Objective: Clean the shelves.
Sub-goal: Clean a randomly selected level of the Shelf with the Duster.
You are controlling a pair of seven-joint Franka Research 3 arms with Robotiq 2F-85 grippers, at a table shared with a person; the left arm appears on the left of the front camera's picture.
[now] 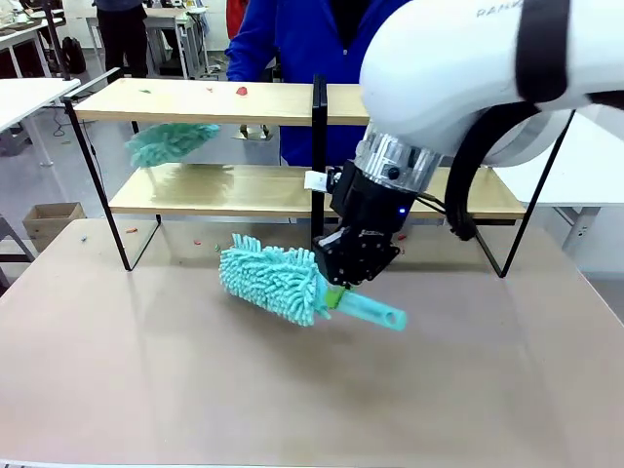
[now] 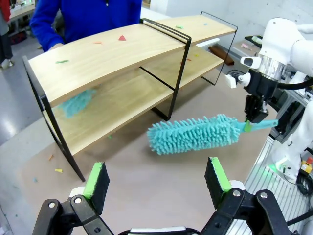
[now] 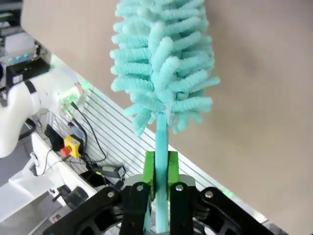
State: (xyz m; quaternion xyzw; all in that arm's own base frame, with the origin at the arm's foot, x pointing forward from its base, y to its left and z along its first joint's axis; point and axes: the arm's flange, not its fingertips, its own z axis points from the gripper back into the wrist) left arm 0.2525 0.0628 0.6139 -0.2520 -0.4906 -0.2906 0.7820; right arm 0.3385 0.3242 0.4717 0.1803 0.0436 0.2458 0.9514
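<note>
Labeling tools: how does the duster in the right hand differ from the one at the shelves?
Place: the held duster hangs over the table, in front of the shelves; the shelf duster sits between the two boards, toward their left end.
Grip: the held duster's handle is clamped in the right hand; the shelf duster's holder is hidden.
Look: held duster sharp, shelf duster blurred.
Both fluffy teal.

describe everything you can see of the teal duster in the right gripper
The duster has a fluffy teal head of chenille-like strands on a slim teal plastic-looking handle. The right gripper is shut on the handle just behind the head, green-padded fingers pressing both sides. It hangs roughly level over the table, in front of the shelves, apparently touching neither.
</note>
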